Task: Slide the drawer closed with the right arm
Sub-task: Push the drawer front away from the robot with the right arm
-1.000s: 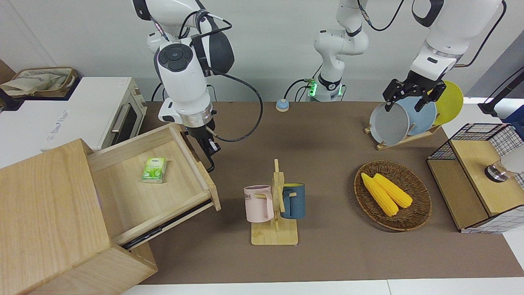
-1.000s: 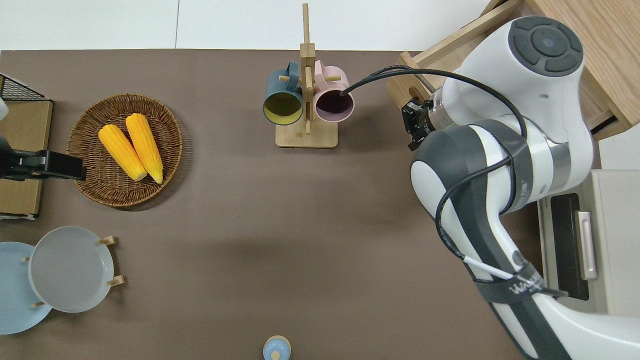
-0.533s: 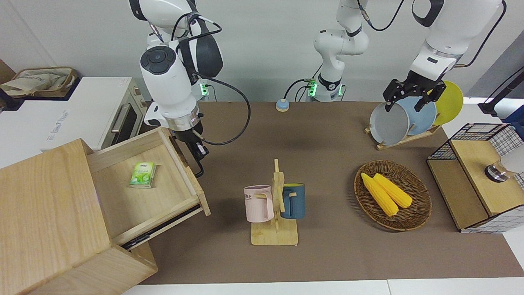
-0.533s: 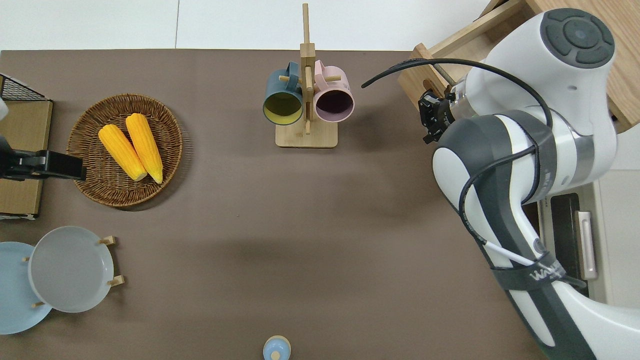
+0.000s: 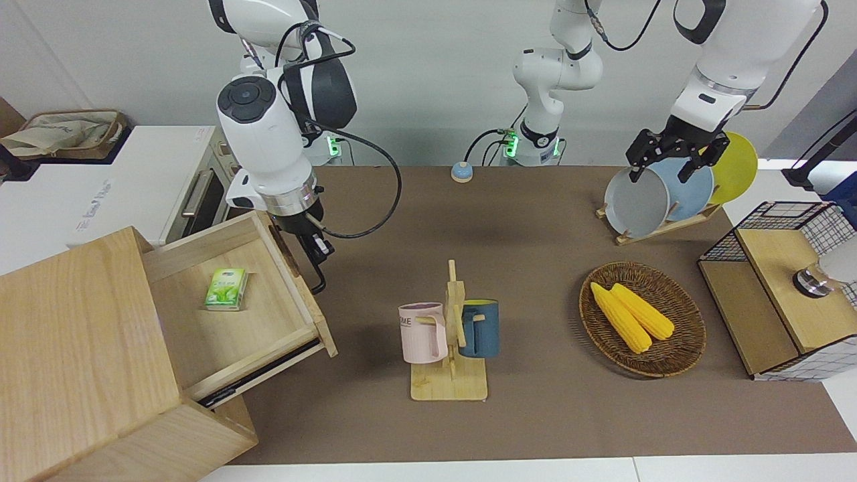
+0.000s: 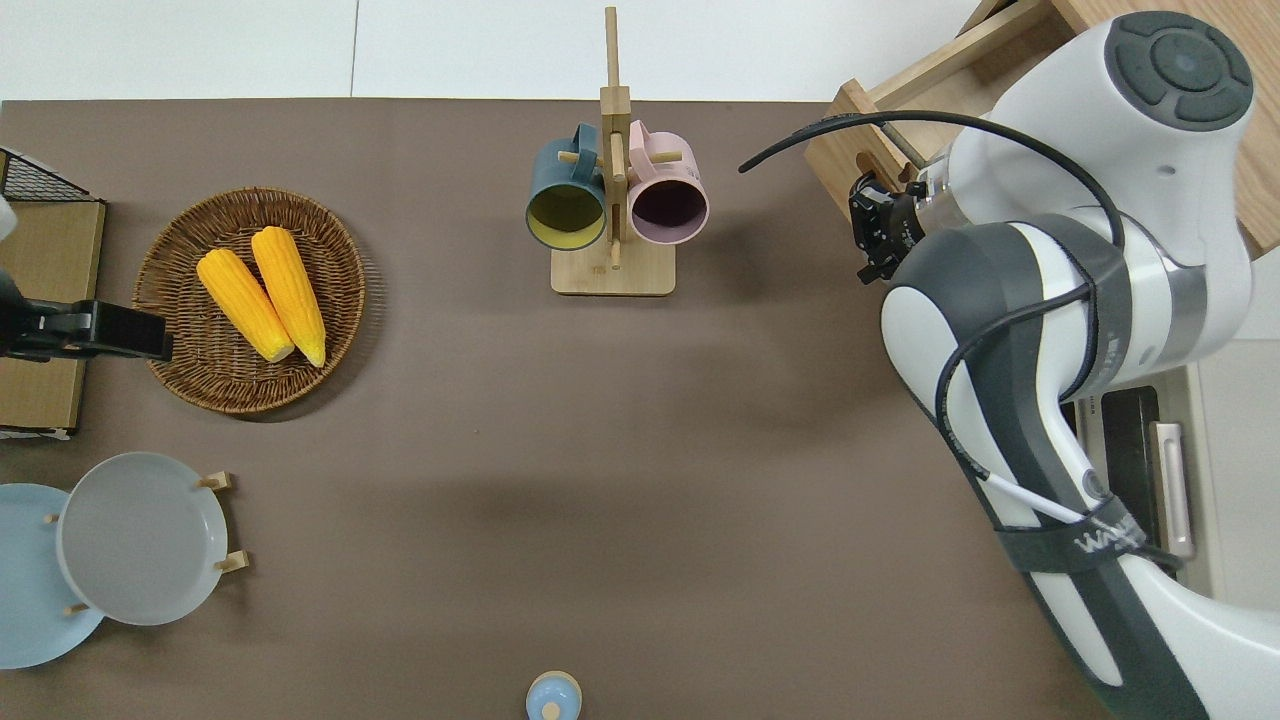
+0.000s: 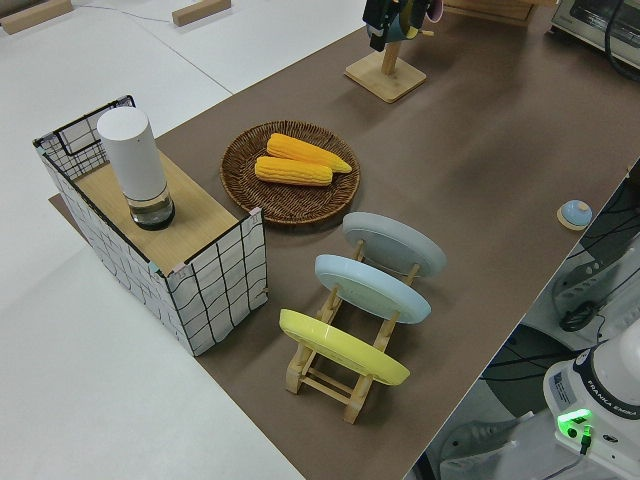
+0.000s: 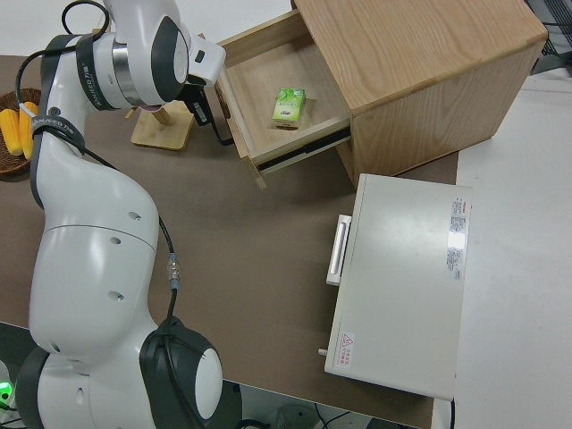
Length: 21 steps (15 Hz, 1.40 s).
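Note:
The light-wood drawer (image 5: 234,335) stands partly open out of the big wood cabinet (image 5: 73,335), with a green carton (image 5: 225,289) lying in it. The black loop handle (image 5: 320,276) is on the drawer's front. My right gripper (image 5: 312,246) is at the drawer front, right at the handle; I cannot tell how it grips. It also shows in the overhead view (image 6: 880,225) and in the right side view (image 8: 204,109), next to the drawer (image 8: 295,134). The left arm is parked, its gripper (image 5: 673,161) open.
A mug rack (image 5: 450,335) with a pink and a blue mug stands mid-table, near the drawer's path. A white toaster oven (image 5: 134,181) sits beside the cabinet, nearer the robots. A corn basket (image 5: 643,318), plate rack (image 5: 659,194) and wire-mesh box (image 5: 783,288) are at the left arm's end.
The drawer has slid farther into the cabinet, and my right gripper has moved with its front toward the cabinet. The left arm has not moved.

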Tool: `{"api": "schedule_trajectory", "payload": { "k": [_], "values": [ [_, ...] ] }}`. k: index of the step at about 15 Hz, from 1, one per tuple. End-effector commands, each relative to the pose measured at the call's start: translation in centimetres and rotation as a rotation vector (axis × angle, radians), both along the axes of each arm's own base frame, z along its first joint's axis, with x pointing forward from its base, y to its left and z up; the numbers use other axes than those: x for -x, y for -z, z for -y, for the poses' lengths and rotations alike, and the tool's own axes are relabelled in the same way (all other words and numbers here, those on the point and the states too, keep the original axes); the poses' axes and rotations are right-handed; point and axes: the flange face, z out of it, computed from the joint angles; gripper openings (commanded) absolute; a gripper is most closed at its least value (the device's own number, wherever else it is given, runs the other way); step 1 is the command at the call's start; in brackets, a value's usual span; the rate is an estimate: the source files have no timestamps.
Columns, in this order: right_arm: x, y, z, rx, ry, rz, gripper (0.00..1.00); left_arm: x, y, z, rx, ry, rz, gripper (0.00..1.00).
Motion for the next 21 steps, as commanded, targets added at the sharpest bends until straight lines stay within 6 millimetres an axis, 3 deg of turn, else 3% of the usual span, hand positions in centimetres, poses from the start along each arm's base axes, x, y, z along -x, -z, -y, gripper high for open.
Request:
{"api": "schedule_trajectory", "payload": {
  "k": [1, 3, 21],
  "values": [
    [-0.8, 1.6, 0.9, 0.006, -0.019, 0.007, 0.000, -0.4, -0.3, 0.0, -0.017, 0.006, 0.008, 1.00],
    [-0.9, 1.6, 1.3, 0.015, -0.023, 0.012, 0.000, -0.4, -0.3, 0.0, -0.018, 0.006, 0.008, 1.00],
    [-2.3, 0.6, 12.1, 0.014, -0.088, 0.050, 0.000, -0.4, -0.3, 0.0, -0.017, 0.006, 0.008, 1.00]
  ]
}}
